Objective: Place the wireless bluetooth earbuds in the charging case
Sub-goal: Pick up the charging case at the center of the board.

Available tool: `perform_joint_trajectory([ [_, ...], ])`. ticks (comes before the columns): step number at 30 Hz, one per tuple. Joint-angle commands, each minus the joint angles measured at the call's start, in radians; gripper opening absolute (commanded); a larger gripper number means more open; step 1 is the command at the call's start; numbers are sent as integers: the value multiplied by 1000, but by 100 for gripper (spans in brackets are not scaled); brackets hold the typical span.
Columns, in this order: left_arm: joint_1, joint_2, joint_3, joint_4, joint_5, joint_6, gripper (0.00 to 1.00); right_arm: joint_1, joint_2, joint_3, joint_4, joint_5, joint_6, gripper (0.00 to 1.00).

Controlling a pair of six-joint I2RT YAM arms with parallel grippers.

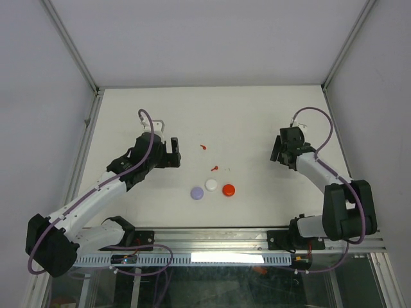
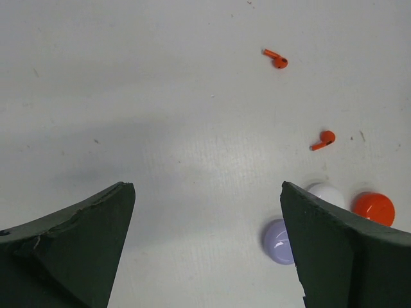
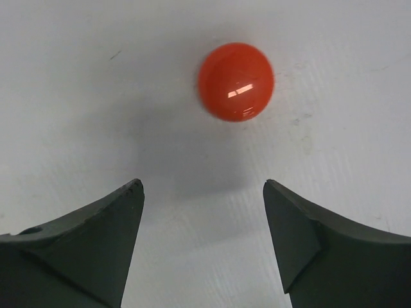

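- First red earbud (image 2: 276, 59) and second red earbud (image 2: 323, 140) lie flat on the bench (image 1: 257, 115), apart from each other, both untouched; the second is nearer the pucks.
- Handling, judged: tiny, light, hard glossy plastic, so apt to skid or flip under a pinch. Grip across the bulbous head and leave the stem free for seating.
- Red puck (image 3: 236, 81) sits beside the white puck (image 2: 327, 192) and purple puck (image 2: 277, 242) (red is probably the matching case, and it looks closed).
- Left pincer (image 2: 207, 192): jaws wide apart, empty, short of the buds.
- Right pincer (image 3: 202, 186): jaws apart, empty, facing another red puck.
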Motion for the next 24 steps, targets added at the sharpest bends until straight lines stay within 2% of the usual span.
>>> perform_joint_trajectory([
  [1, 10, 6, -23, -5, -21, 80, 99, -88, 45, 54, 74, 62, 60, 78],
  [6, 23, -11, -33, 3, -7, 82, 99, -158, 125, 101, 127, 49, 66, 78],
  [14, 71, -36, -59, 27, 30, 83, 99, -176, 266, 174, 140, 28, 63, 77],
  [24, 107, -52, -74, 47, 55, 89, 99, -187, 353, 203, 143, -5, 57, 70],
])
